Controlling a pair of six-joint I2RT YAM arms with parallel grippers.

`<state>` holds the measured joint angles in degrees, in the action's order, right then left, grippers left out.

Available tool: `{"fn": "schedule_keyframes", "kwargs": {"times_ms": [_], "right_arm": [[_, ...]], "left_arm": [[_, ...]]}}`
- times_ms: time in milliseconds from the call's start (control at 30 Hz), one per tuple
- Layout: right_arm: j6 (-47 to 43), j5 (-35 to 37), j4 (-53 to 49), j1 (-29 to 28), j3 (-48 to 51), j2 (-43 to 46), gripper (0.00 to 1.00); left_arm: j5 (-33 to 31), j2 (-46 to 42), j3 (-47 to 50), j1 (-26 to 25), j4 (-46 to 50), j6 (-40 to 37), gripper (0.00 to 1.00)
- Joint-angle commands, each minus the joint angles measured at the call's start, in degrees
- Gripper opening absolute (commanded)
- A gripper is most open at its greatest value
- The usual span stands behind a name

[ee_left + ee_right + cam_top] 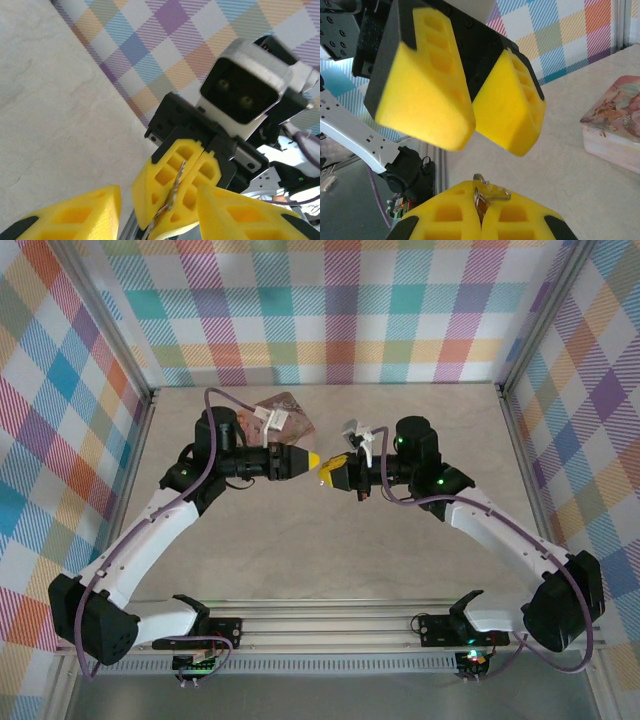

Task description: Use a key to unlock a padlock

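The right gripper (329, 473) has its two yellow moulded fingers (525, 220) pressed together and clamps the thin dark metal key (487, 192) in the seam between them. The key stands edge-on in that seam and projects past the fingertips toward the opposing gripper. Its exposed end is silvery and partly curved. The left gripper (306, 460) faces the right gripper tip to tip, with a small gap between the two sets of tips. The left jaws stand apart. In the left wrist view, the closed right fingers and the key appear directly ahead through the gap between them. In the right wrist view, the left gripper's yellow fingers sit just beyond the exposed end of the key, with a strip of table visible between key and fingers. Both grippers are held above the pale beige, stone-patterned table (330, 560). A pink illustrated rectangular tin (615, 127) rests on the table, off to one side of the right jaws and below their level. In the top view it lies behind the left jaws, beside that arm's wrist and toward the back wall, apart from both sets of jaws. Multicolour plaid wall panels (330, 300) enclose the table.
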<state>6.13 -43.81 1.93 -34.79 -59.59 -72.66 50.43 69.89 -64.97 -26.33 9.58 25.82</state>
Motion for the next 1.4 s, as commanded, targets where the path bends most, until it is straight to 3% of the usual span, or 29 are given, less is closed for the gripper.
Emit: {"fn": "schedule_keyframes", "kwargs": {"times_ms": [0,467,567,667,800,967,1033,1200,1300,1367], "right_arm": [[-0.87,-2.7,0.57,0.25,-2.43,-0.79,0.0],[-0.93,-4.43,-2.1,-0.02,-4.11,-2.37,0.0],[-1.18,-4.44,-2.46,-0.17,-4.22,-2.74,0.0],[-1.55,-4.34,-2.96,-0.19,-4.28,-2.99,0.0],[-1.82,-3.85,-3.52,-0.24,-4.3,-3.17,0.0],[-2.07,-0.97,-4.5,-0.19,-4.09,-2.97,0.0],[-2.04,0.51,-4.74,-0.19,-3.78,-2.71,0.08],[-3.01,3.71,-8.03,-0.13,-4.37,-2.57,0.12],[-2.75,4.06,-9.1,-0.13,-4.52,-1.69,0.3],[-4.17,5.05,-10.81,-0.13,-4.27,-0.26,0.35]], "left_arm": [[1.54,-0.73,-1.12,-0.68,2.46,-4.4,0.41],[2.0,1.82,-2.38,-2.46,3.51,-7.04,0.34],[1.21,1.93,-2.44,-2.48,3.18,-6.78,0.29],[1.29,2.18,-2.33,-2.5,3.03,-6.51,0.13],[1.85,2.76,-2.35,-2.5,3.93,-6.67,0.0],[0.15,2.58,-2.01,-2.5,4.76,-7.61,0.0],[-0.63,2.37,-1.92,-2.5,4.72,-7.87,0.0],[-2.56,2.27,-1.62,-2.5,4.6,-7.97,0.0],[-4.71,2.01,-1.62,-2.5,5.44,-8.84,0.0],[-7.84,2.09,-2.1,-2.5,8.76,-10.28,0.0]]}}
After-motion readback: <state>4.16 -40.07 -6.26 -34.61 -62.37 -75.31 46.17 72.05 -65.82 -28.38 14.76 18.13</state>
